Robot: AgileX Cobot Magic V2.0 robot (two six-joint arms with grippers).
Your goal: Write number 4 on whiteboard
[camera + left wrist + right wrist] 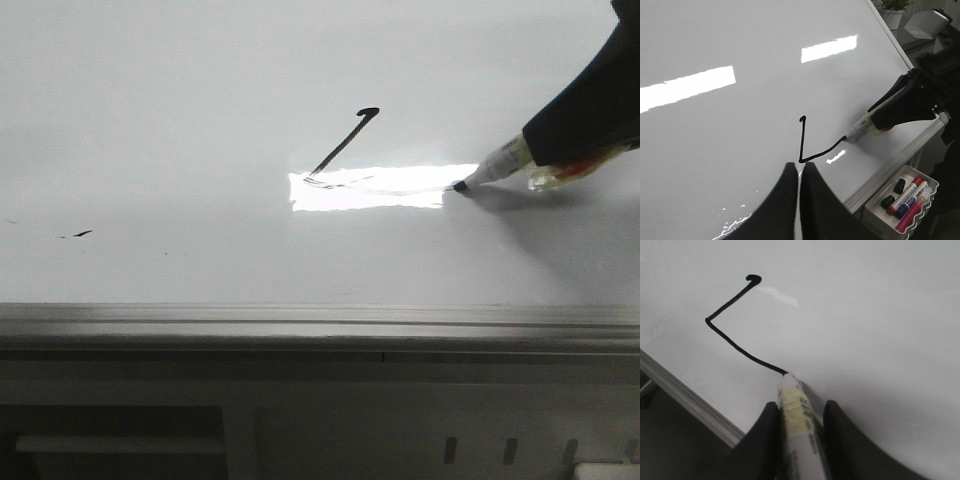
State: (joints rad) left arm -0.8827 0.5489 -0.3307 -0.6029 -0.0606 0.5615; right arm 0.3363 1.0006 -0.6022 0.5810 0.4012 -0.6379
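Observation:
The whiteboard (150, 150) fills the front view, with a grey rail along its near edge. On it stand two black strokes of the number 4 (345, 143): a diagonal and a horizontal bar, also seen in the left wrist view (802, 142) and the right wrist view (727, 302). My right gripper (800, 407) is shut on a white marker (795, 425), whose tip (460, 186) touches the board at the right end of the bar. My left gripper (799, 167) is shut and empty, held back away from the board.
A grey metal rail (320, 325) runs along the board's near edge. A white tray (900, 202) with red, blue and pink markers and black caps sits beyond the board's edge. Tiny black smudges (80, 234) mark the board at left. A bright light reflection (380, 187) lies over the bar.

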